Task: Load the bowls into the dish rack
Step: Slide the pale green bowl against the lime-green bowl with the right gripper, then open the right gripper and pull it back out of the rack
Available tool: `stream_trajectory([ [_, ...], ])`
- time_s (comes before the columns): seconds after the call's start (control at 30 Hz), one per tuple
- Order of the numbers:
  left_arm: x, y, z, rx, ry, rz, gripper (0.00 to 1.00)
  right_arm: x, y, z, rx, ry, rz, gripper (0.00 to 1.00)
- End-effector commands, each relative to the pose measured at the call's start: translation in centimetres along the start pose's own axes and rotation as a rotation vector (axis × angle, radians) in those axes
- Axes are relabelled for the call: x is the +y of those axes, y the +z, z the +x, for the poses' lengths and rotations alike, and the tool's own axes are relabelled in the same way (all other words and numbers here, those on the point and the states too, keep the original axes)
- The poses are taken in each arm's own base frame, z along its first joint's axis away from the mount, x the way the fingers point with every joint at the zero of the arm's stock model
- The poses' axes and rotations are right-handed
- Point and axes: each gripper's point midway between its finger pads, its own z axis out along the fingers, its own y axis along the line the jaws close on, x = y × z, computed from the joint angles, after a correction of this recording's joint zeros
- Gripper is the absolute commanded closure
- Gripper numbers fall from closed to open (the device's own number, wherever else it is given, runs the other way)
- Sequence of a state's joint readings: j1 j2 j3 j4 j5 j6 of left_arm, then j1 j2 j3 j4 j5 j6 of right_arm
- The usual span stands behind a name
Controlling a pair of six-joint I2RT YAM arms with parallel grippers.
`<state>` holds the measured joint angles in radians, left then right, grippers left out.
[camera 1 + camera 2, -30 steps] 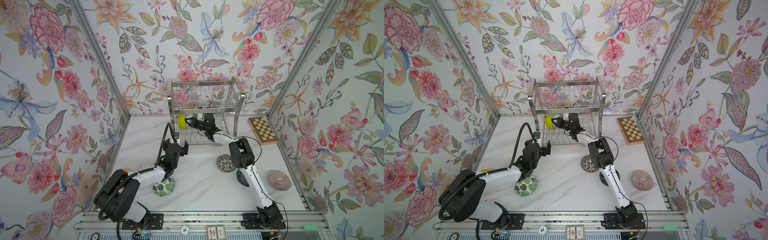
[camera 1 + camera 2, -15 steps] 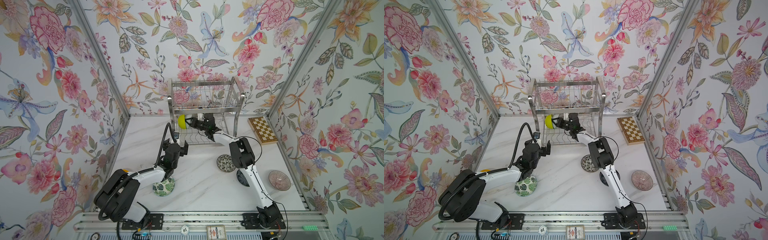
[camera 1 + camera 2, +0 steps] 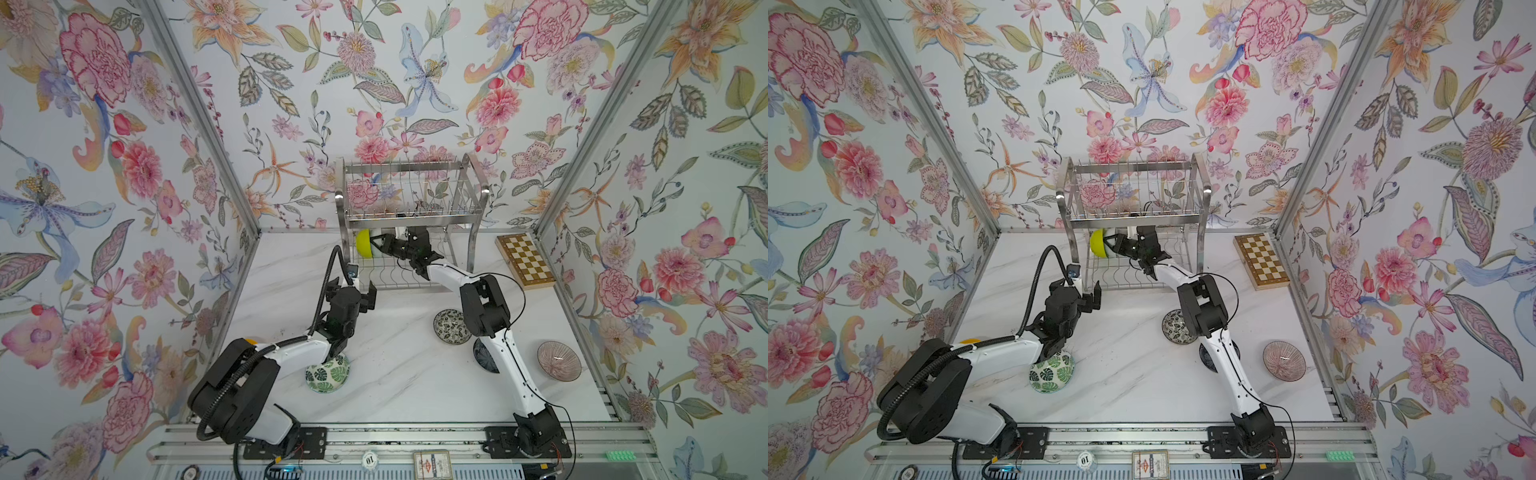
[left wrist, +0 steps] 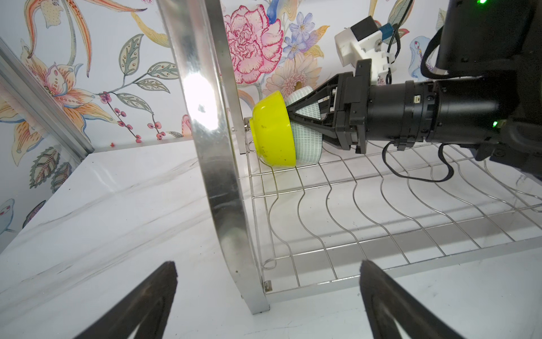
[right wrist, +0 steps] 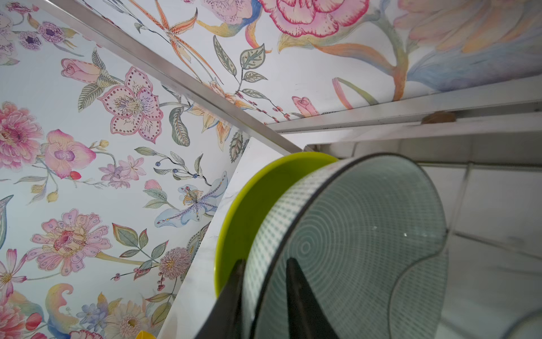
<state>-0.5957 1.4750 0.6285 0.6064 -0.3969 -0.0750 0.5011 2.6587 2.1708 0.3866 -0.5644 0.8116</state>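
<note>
1. White marble table (image 3: 407,386), with floral walls on three sides.
2. Dish rack (image 3: 411,191): two-tier steel wire, standing at the back of the table close to the back wall.
3. Left gripper (image 3: 352,291) hovers over the table just in front of the rack's front left leg. Jaws are spread wide with nothing between them.
4. Right gripper (image 3: 376,245) reaches into the lower tier from the right, jaws narrow. One finger is inside the pale aqua bowl (image 4: 308,141) and one outside its wall. Can't tell whether they press the wall.
5. Chessboard (image 3: 525,259) lies flat to the right of the rack, by the right wall.
6. Lime-yellow bowl (image 3: 363,248) stands on edge in the wavy wires at the left end of the lower tier, mouth facing right.
7. The pale aqua bowl is also on edge, nested in the lime-yellow bowl's mouth.
8. Pink lined bowl (image 3: 559,360) sits upright at front right, well apart from the rack.
9. Green-leaf bowl (image 3: 328,374) is at front left, partly under the left arm (image 3: 291,353).
10. Black-white floral bowl (image 3: 451,326) sits upright mid-table, just beside the right arm (image 3: 507,365).
11. Dark navy bowl (image 3: 484,357) is near the floral one, mostly hidden behind the right arm.
</note>
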Motion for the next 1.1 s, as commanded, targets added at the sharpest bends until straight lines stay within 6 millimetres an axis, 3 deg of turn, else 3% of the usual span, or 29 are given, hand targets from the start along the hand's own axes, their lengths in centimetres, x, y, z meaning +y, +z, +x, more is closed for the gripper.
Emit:
stream_trajectory([
  [0.0, 0.4, -0.4, -0.5, -0.018, -0.028, -0.001, 0.01, 0.1, -1.0, -2.7, -0.041, -0.019, 0.051, 0.75],
  [0.43, 0.5, -0.5, -0.8, -0.023, -0.035, 0.000, 0.01, 0.9, -1.0, -3.0, -0.027, -0.030, 0.054, 0.71],
  [1.07, 0.6, -1.0, -1.7, -0.041, -0.050, 0.003, 0.01, 3.5, -2.4, -3.3, -0.018, -0.061, 0.056, 0.56],
])
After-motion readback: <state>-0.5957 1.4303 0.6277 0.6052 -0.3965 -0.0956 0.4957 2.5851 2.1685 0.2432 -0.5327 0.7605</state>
